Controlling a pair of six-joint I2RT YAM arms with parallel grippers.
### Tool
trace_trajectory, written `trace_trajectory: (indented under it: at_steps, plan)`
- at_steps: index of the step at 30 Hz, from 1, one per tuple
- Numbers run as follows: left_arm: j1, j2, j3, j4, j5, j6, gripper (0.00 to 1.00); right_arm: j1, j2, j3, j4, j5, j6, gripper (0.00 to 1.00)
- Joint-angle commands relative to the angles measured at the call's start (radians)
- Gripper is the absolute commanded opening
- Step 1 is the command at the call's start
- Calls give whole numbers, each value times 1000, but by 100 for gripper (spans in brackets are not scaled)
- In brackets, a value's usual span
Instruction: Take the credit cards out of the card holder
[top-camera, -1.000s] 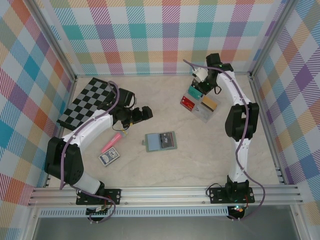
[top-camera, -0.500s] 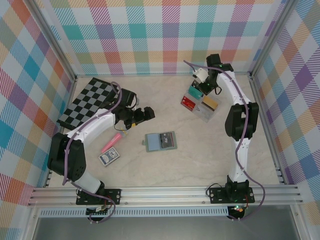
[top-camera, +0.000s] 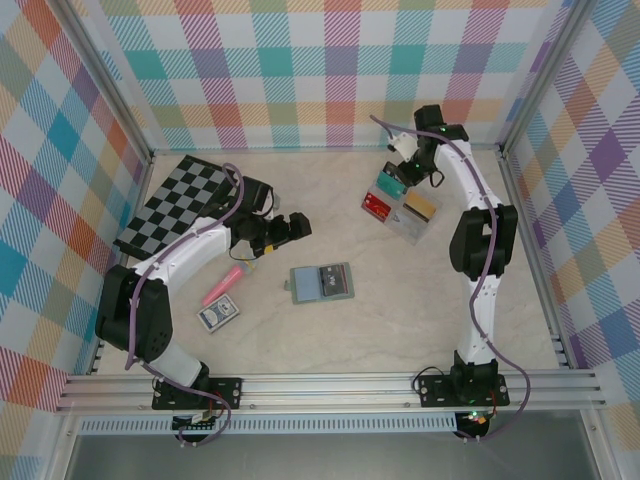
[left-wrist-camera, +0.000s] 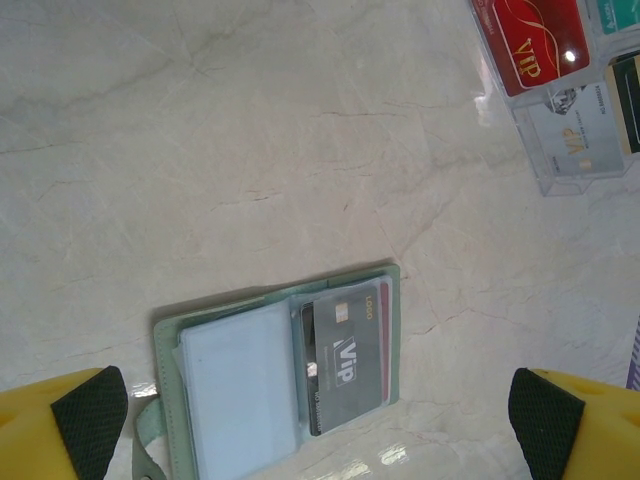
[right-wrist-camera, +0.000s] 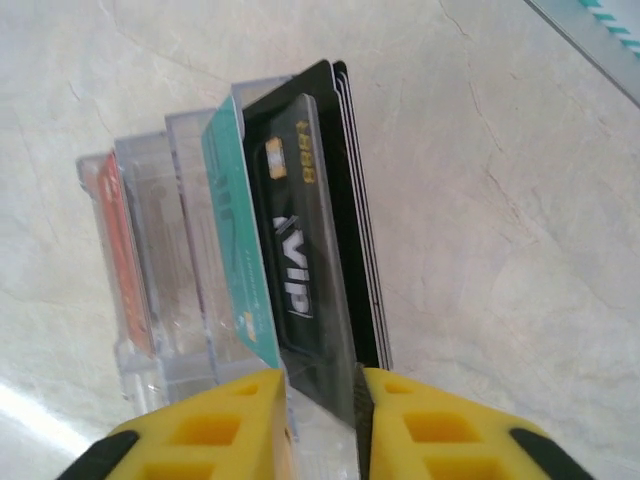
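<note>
Black credit card, upright inside right gripper, teal card just beside

In the left wrist view, the dark grey rectangular plastic card tucked in the right-hand slot of the open grey-green soft bifold card holder bears "Vip" in large pale letters. Smaller print at its corner is too fine to read. The glossy red plastic card shows "Vip" in gold script, and the silver-grey plastic card beside it, lying in the clear plastic tray, carries a gold "Vip" as well. In the right wrist view, the black plastic card standing on edge reads "VIP" in white, running sideways. A short row of gold embossed digits above it reads "8888". The white markings on the teal plastic card next to it are illegible.
</note>
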Motion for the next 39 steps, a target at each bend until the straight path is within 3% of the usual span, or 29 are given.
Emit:
trace_trajectory:
  at_steps: [1,7,14,20,23,27,30,35,39]
  plan:
    - [11,-16,15,1,10,-15,100,-6,-77,9,-20,-75,98,33]
    - [8,-41,-10,5,10,-26,100,-7,-235,-134,36,-153,311,46]
    - [-38,-83,-62,23,21,-43,98,-6,-516,-504,170,-366,617,53]
    - [-116,-102,-112,50,11,-79,92,-1,-727,-835,294,-457,884,58]
    - [-155,-91,-138,83,4,-133,85,43,-788,-972,365,-543,935,61]
    - [-204,-63,-169,137,-23,-215,75,127,-815,-1077,413,-493,1013,61]
    - [-228,-26,-189,193,-33,-268,61,179,-821,-1154,492,-463,1104,59]
    - [-262,52,-198,291,-45,-323,41,266,-766,-1205,576,-424,1176,56]
    - [-272,85,-206,319,-76,-342,34,322,-689,-1206,619,-425,1204,50]
